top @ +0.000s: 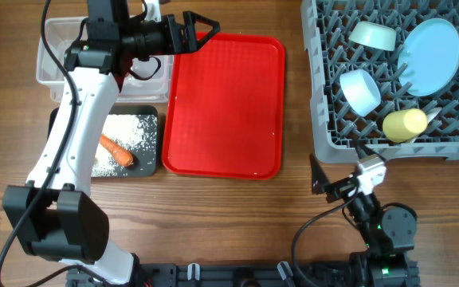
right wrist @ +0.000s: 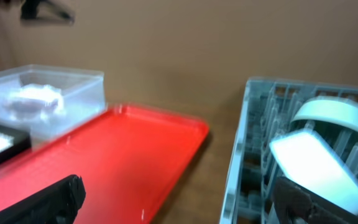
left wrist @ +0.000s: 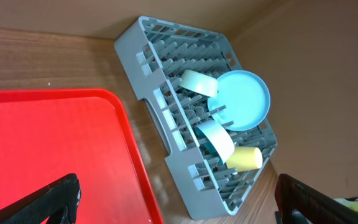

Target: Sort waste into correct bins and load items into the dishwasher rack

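Bench: wood-grain top, mid-brown, grain running left to right; reaches every edge of the overhead frame.
Backdrop: plain flat brown panel, unmarked, standing behind the bench's far edge; fills the upper half of the right wrist view and the upper right of the left wrist view.
Light: soft, even; shadows faint.

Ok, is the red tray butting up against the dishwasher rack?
Apart. The overhead view shows a strip of wooden table running the whole way between the red tray and the dishwasher rack; their edges never meet.
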`<state>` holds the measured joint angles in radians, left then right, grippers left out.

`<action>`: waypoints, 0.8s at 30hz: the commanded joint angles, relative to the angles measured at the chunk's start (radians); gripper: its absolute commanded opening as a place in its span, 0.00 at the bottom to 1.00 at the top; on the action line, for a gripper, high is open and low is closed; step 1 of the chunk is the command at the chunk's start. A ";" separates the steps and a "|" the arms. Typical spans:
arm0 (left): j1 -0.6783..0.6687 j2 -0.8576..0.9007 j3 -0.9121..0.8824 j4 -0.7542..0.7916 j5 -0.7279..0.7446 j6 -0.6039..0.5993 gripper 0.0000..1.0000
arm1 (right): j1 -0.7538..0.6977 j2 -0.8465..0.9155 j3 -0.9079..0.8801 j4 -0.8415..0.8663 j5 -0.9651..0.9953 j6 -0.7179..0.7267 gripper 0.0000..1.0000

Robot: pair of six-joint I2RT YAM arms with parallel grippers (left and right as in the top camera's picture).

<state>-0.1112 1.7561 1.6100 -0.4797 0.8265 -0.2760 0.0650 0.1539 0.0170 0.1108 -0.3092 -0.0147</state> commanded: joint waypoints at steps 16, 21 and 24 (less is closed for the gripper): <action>-0.003 0.002 0.007 0.003 -0.002 0.006 1.00 | 0.005 -0.137 -0.012 -0.081 -0.051 -0.101 1.00; -0.003 0.002 0.007 0.003 -0.002 0.006 1.00 | 0.005 -0.137 -0.012 -0.081 -0.051 -0.101 0.99; -0.003 0.002 0.007 0.003 -0.002 0.006 1.00 | 0.005 -0.137 -0.012 -0.081 -0.051 -0.101 1.00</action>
<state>-0.1116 1.7561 1.6100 -0.4789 0.8265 -0.2756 0.0650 0.0174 0.0071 0.0288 -0.3405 -0.1036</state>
